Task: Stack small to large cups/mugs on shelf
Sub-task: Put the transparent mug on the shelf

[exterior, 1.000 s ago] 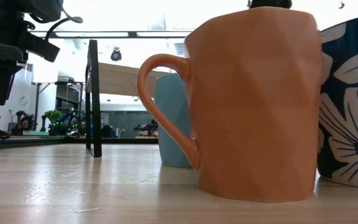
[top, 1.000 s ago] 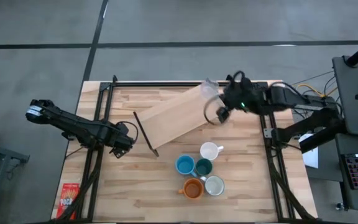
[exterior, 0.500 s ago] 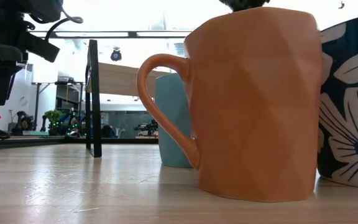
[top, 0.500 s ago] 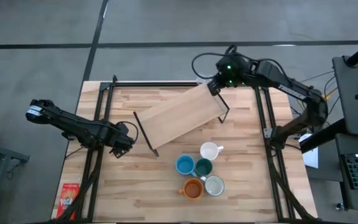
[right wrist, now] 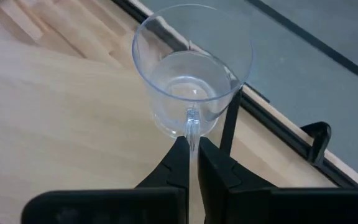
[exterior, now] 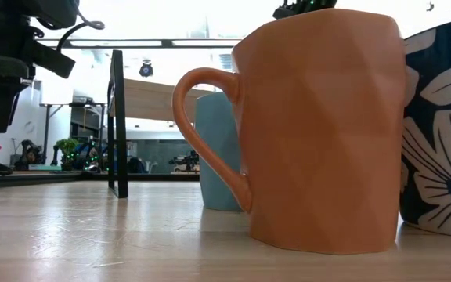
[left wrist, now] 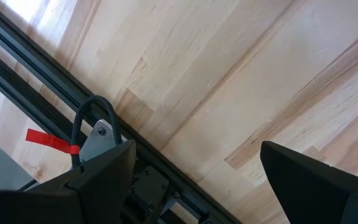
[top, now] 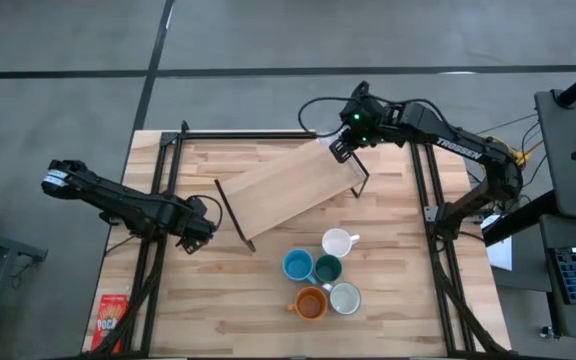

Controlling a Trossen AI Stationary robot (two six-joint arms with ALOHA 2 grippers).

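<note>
The wooden tabletop point(top: 218, 300) carries the shelf and five mugs. The shelf point(top: 288, 190), a long light-wood plank on thin black wire legs, lies diagonally across the far half of the table, one end toward the left arm and the other toward the far right corner.

The right arm reaches in from the right side to the shelf's far right end. The right gripper point(right wrist: 190, 152) has its fingers pressed together on the thin handle of a clear glass cup point(right wrist: 191, 68). The cup is upright, its base over the plank's end near the table's black edge rail point(right wrist: 278, 127); whether it rests on the plank cannot be determined.

The left arm rests low at the left side of the table, apart from the shelf. The left gripper point(left wrist: 197, 177) points down at bare tabletop with its fingers spread wide and nothing between them.

The five mugs stand in a tight cluster on the tabletop, on the near side of the shelf and clear of it. The white mug point(top: 338, 242) is nearest the shelf. The light blue mug point(top: 297, 265) and the dark teal green mug point(top: 327, 268) stand side by side in front of it. The orange mug point(top: 310, 302) and the pale grey-white mug point(top: 345, 298) are nearest the table's front edge. None is on the shelf.
</note>
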